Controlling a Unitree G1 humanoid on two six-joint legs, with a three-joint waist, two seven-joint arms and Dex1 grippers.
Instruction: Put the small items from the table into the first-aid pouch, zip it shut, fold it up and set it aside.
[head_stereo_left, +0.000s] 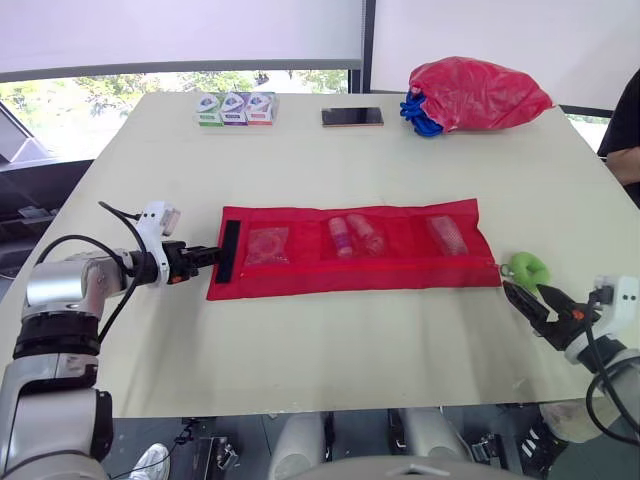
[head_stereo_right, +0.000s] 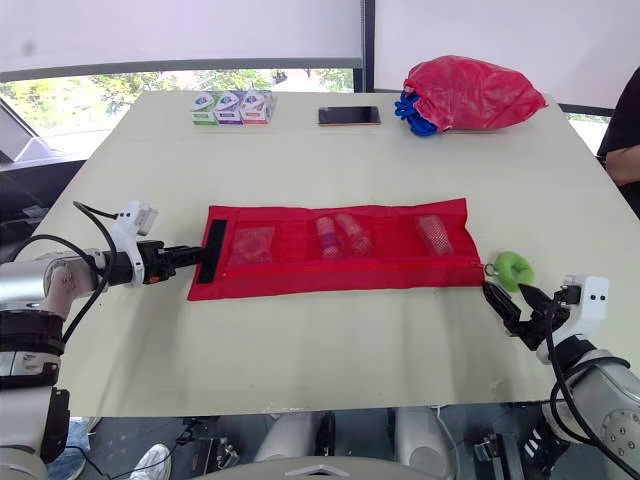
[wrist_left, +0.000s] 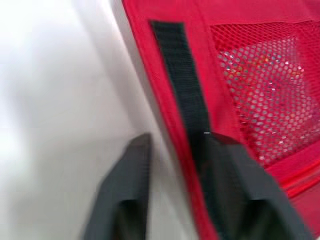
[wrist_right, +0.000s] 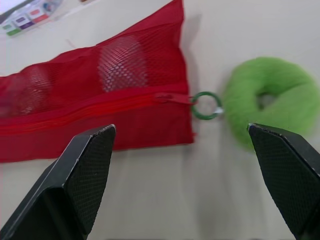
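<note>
The first-aid pouch (head_stereo_left: 360, 250) lies unfolded and flat on the middle of the table (head_stereo_left: 330, 345), its long side running from the robot's left to its right; small items show through its three mesh pockets (head_stereo_left: 355, 237).

The left gripper (head_stereo_left: 205, 256) lies low at the pouch's left end with its jaws parted and clamping nothing; in the left wrist view one finger (wrist_left: 127, 185) rests on the bare table just beside the red hem, the other (wrist_left: 235, 185) lies over the black hook-and-loop strip (wrist_left: 182, 85), so the hem runs between them.

The right gripper (head_stereo_left: 527, 300) sits near the pouch's right end, spread wide and holding nothing; between its fingers, in the right wrist view, lie the zip (wrist_right: 90, 114), its slider at the pouch's end, the small green ring (wrist_right: 206, 105) on it, and the fuzzy green loop (wrist_right: 270, 107) touching that ring.

At the far edge stand three small boxes (head_stereo_left: 236, 109), a phone (head_stereo_left: 352, 117) and a red plastic bag (head_stereo_left: 475, 93).
</note>
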